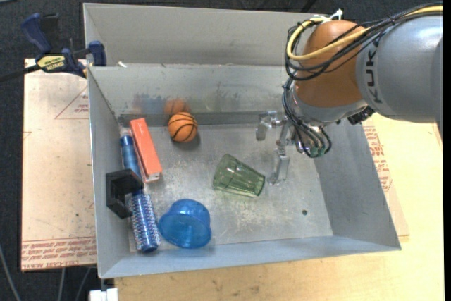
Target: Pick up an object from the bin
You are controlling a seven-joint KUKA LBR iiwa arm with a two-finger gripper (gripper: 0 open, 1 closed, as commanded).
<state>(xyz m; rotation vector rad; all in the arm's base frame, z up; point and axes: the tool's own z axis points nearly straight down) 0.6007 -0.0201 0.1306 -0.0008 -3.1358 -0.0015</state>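
One green cup [238,177] lies tipped over at mid-frame, just left of the gripper [277,150]. Whether that is clenched or released I cannot tell. Further left are one basketball [182,127], one orange box [145,149], one blue tube [127,155], one black block [121,190], one brush [145,222] and one blue dome [185,224].

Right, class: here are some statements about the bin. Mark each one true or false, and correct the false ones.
1. The green cup lies on its side. True.
2. The basketball sits in the front right corner of the bin. False: it is by the far wall, left of the middle.
3. The gripper is just right of the green cup. True.
4. The blue bowl rests on the orange box. False: it lies apart from it, near the front wall.
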